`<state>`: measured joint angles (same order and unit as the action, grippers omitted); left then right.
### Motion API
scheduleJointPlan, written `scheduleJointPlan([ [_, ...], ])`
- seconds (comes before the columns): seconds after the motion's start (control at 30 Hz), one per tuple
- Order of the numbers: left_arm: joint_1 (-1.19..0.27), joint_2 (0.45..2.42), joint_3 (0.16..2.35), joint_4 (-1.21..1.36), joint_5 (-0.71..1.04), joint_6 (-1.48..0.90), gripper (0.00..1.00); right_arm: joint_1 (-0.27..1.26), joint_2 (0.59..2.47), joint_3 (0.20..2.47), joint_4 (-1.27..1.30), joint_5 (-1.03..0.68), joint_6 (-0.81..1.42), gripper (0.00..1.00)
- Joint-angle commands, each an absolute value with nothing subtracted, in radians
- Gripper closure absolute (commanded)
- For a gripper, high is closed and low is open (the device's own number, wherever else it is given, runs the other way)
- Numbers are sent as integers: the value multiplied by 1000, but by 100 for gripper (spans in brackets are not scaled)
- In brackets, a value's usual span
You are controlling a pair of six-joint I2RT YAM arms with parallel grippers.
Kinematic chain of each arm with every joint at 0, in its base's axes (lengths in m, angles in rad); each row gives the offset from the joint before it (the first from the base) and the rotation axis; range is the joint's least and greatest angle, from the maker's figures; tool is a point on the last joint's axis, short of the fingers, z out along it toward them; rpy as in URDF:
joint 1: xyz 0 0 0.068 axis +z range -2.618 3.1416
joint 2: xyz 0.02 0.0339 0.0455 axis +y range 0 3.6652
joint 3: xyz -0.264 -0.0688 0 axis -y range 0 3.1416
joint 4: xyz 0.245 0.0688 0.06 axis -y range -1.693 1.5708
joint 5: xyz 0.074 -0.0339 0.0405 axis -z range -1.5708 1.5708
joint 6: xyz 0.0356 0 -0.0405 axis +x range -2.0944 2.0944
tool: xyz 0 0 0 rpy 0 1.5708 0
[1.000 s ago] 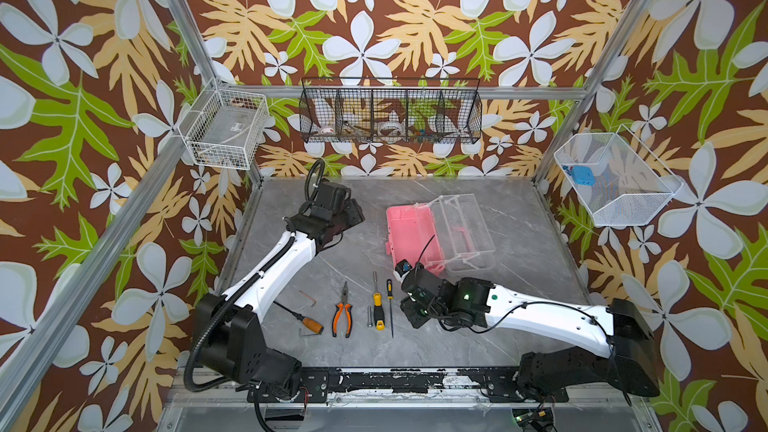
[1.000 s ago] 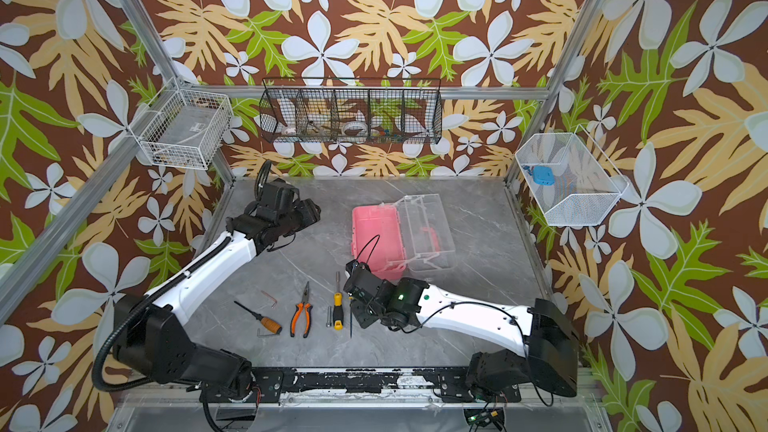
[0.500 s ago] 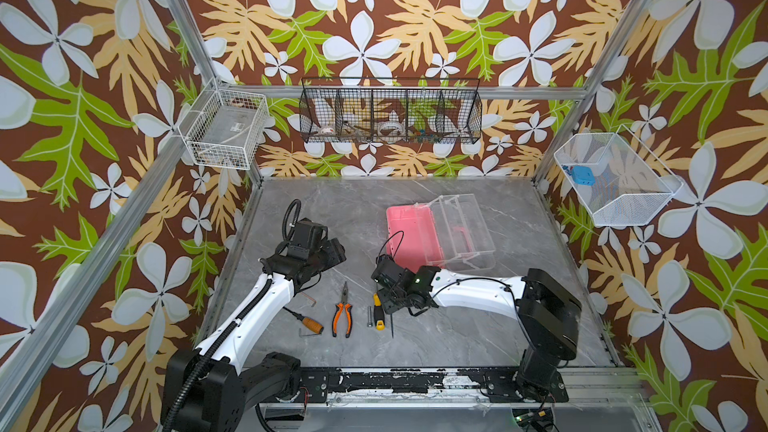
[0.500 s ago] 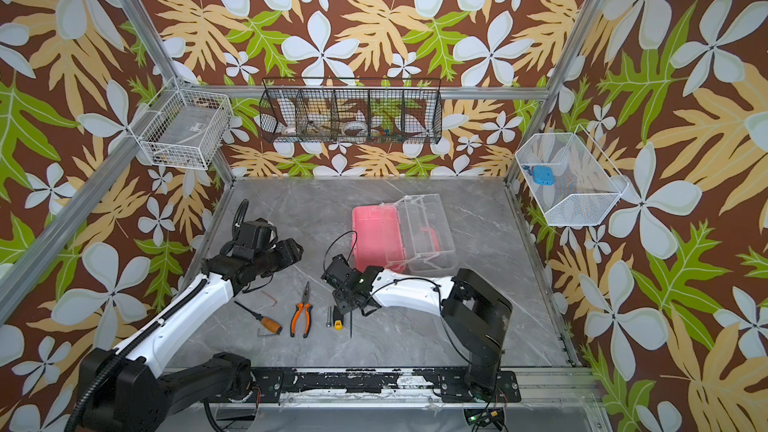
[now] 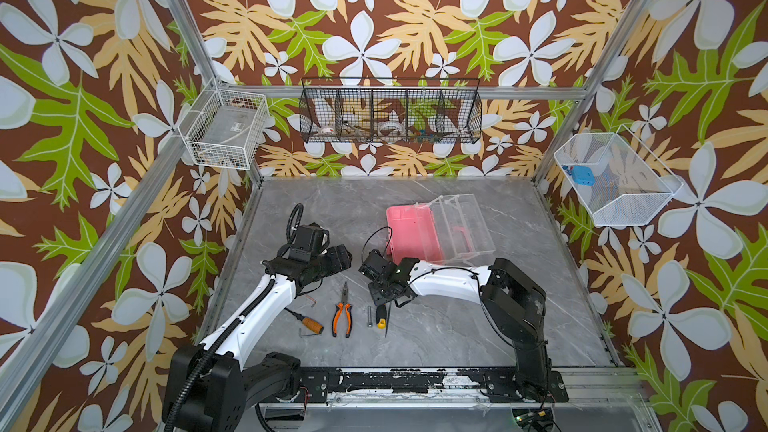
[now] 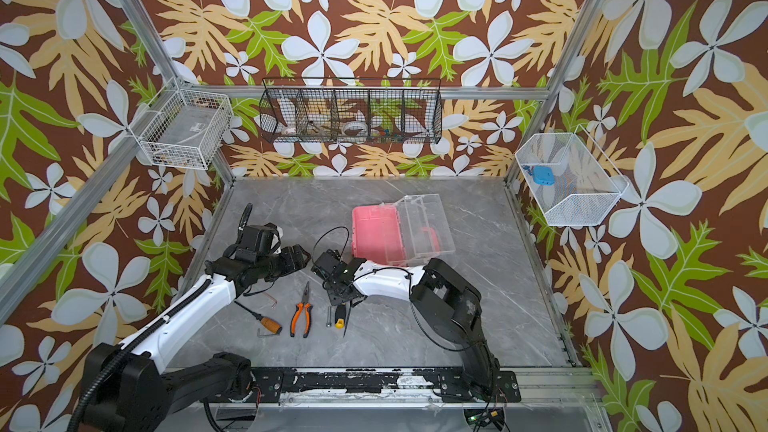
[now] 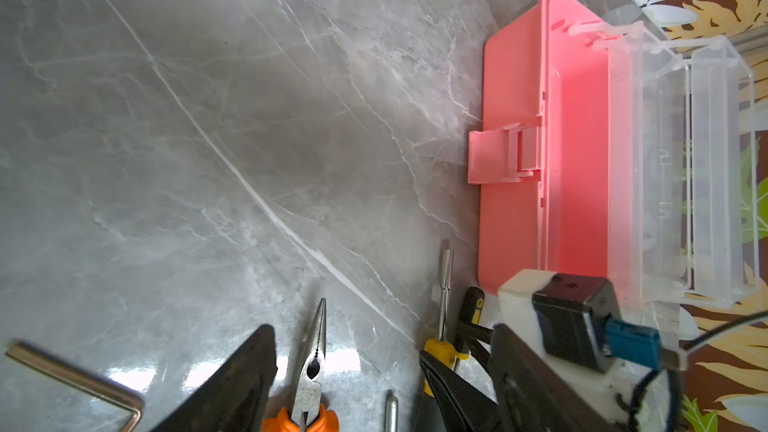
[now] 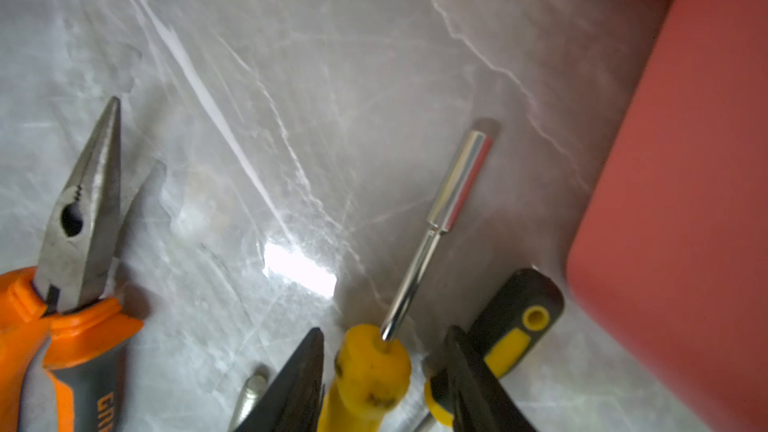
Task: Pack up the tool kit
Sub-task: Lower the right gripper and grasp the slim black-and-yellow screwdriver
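The right hand (image 8: 385,331), jaws part open astride the yellow handle of a screwdriver (image 8: 370,367) but not pinching it, is the nearer one; the tool lies near-to-far on the worktop (image 5: 457,326), shaft aimed far, the open pink case (image 5: 413,234) just beyond.

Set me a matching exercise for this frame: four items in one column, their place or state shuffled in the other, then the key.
1 pink case
2 pliers
3 right claw
4 blue block

A in a white wire basket
B astride a yellow screwdriver handle
C orange-handled, lying on the table
D lid swung open

Pairs: 1-D, 2-C, 3-B, 4-A
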<state>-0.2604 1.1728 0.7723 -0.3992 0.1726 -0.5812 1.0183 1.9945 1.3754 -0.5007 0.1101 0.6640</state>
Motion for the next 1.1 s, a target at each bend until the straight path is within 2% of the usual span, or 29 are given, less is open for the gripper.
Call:
scheduleJointPlan([
  [0.0, -258, 1169, 760, -380, 186, -577, 18, 1020, 1953, 1363, -512, 111, 676, 51],
  [0.23, -259, 1188, 759, -335, 156, -667, 18, 1014, 1805, 1271, -531, 117, 609, 49],
  [0.3, -259, 1196, 765, -319, 154, -700, 18, 1009, 1791, 1233, -538, 88, 591, 56],
  [0.4, -258, 1207, 771, -292, 125, -730, 20, 1001, 1764, 1166, -511, 54, 577, 73],
  [0.47, -259, 1213, 769, -277, 115, -750, 20, 993, 1742, 1118, -468, 23, 581, 75],
  [0.5, -258, 1216, 764, -267, 122, -760, 20, 988, 1738, 1106, -458, 14, 583, 73],
  [0.6, -259, 1236, 759, -236, 157, -759, 19, 974, 1748, 1100, -435, -3, 591, 60],
  [0.8, -258, 1297, 799, -266, 195, -708, 20, 935, 1819, 1182, -403, -56, 610, 50],
  [0.93, -259, 1278, 779, -250, 186, -699, 20, 909, 1902, 1254, -420, -78, 605, 49],
  [1.07, -259, 1289, 790, -260, 183, -681, 20, 889, 1963, 1306, -452, -72, 584, 52],
])
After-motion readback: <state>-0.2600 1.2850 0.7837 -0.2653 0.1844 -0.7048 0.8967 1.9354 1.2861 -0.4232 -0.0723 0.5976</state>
